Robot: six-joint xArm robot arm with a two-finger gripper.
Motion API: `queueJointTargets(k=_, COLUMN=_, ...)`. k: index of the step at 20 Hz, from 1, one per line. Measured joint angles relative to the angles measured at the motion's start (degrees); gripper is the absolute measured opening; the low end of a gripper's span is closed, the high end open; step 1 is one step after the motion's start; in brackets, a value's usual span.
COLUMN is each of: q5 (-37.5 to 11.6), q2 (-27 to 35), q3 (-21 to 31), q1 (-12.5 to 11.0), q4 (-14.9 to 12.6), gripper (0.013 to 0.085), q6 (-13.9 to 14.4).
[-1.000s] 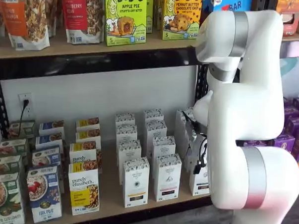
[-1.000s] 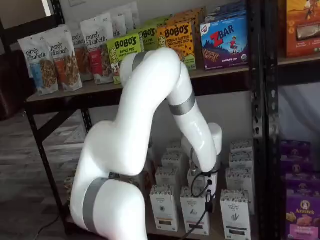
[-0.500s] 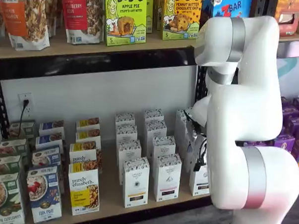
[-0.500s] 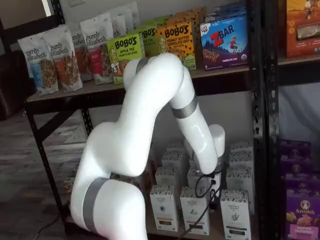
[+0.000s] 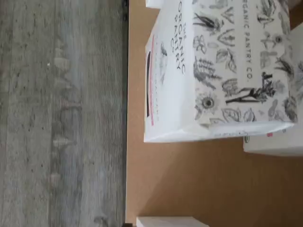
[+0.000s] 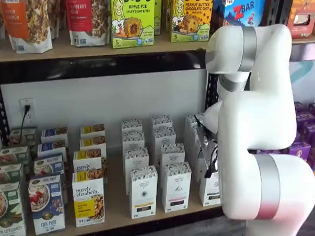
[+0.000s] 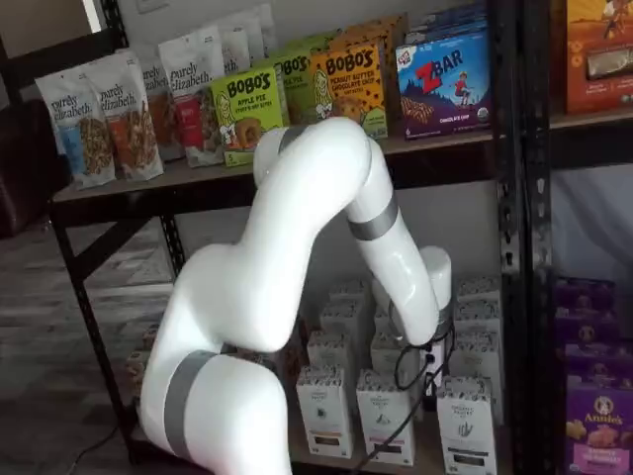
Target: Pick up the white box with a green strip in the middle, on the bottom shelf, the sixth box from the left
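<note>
The white box (image 6: pixel 210 193) with a dark strip low on its front stands at the front of the bottom shelf (image 6: pixel 116 199); the arm partly covers it. It also shows as the rightmost front carton (image 7: pixel 465 424). My gripper (image 6: pixel 205 161) hangs low at the gap just left of that column, its cable dangling beside it, and it shows again in the other shelf view (image 7: pixel 428 364). It is open and holds nothing. The wrist view looks down on the neighbouring white carton with a reddish strip (image 5: pixel 189 80), standing on the pale board (image 5: pixel 189 179).
More white cartons stand in rows behind and to the left (image 6: pixel 143 191) (image 6: pixel 176 187). Cereal and granola boxes (image 6: pixel 88 199) fill the shelf's left part. A black upright (image 7: pixel 509 228) rises right of the cartons, with purple boxes (image 7: pixel 598 416) beyond. Grey floor (image 5: pixel 61 113) lies before the shelf's edge.
The arm's upper joints have swung to the right, and the wrist with the gripper has shifted slightly right over the white cartons. No box has moved.
</note>
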Motion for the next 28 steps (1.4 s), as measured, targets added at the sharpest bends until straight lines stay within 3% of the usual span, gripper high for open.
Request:
queueJointTargets(k=5, q5=-0.12, q2=1.4, q3=-1.55, q1=-0.76, q4=-1.18, gripper=0.085, q6=0.33)
queueJointTargets(k=18, q5=-0.19, q2=5.51, q3=-5.85, q1=-1.89, q4=-7.01, gripper=0.085, q6=4.57)
queueJointTargets(k=20, q5=0.16, q2=5.92, q3=-6.34, q1=-2.28, q4=-10.55, gripper=0.085, q6=7.52)
queueJointTargets(k=25, q5=1.44, q2=6.92, q3=-7.59, q1=-3.57, q4=-24.16, gripper=0.085, q6=18.87)
queueJointTargets(k=28, q5=1.8, q2=7.62, q3=-8.25, q1=-3.76, q4=-30.09, gripper=0.085, q6=24.1)
